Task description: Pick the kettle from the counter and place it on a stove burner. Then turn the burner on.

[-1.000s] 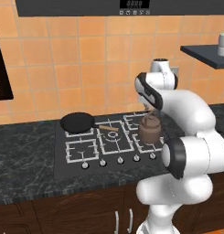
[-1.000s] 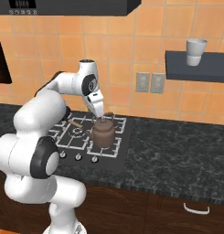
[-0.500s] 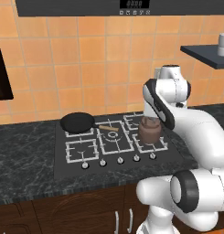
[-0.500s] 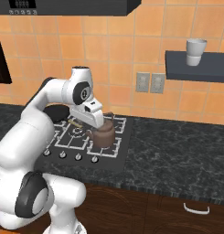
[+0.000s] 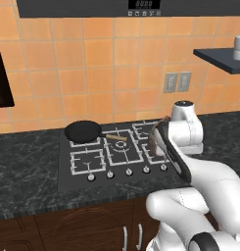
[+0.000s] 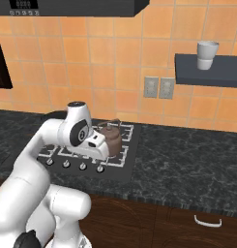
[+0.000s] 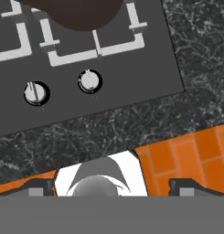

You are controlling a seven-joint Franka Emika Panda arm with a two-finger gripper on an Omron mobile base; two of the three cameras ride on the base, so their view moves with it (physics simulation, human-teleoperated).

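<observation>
Since a second ago the arm has swung off the kettle (image 6: 111, 138) and come down toward the stove's front edge. The kettle stands free on the right front burner (image 7: 97, 43) – placement looks complete, and the knob step remains. The fingers (image 7: 111, 188) are released, spread wide and holding nothing. In the hand view the kettle lies beyond the fingers, well apart. Two knobs sit between; the nearer knob (image 7: 89, 81) is just ahead of them on the dark surface (image 7: 195, 55).

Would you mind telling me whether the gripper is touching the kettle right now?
Apart. In the hand view the kettle sits on its burner at the top, and the open fingertips are well below it, past the knobs.
</observation>
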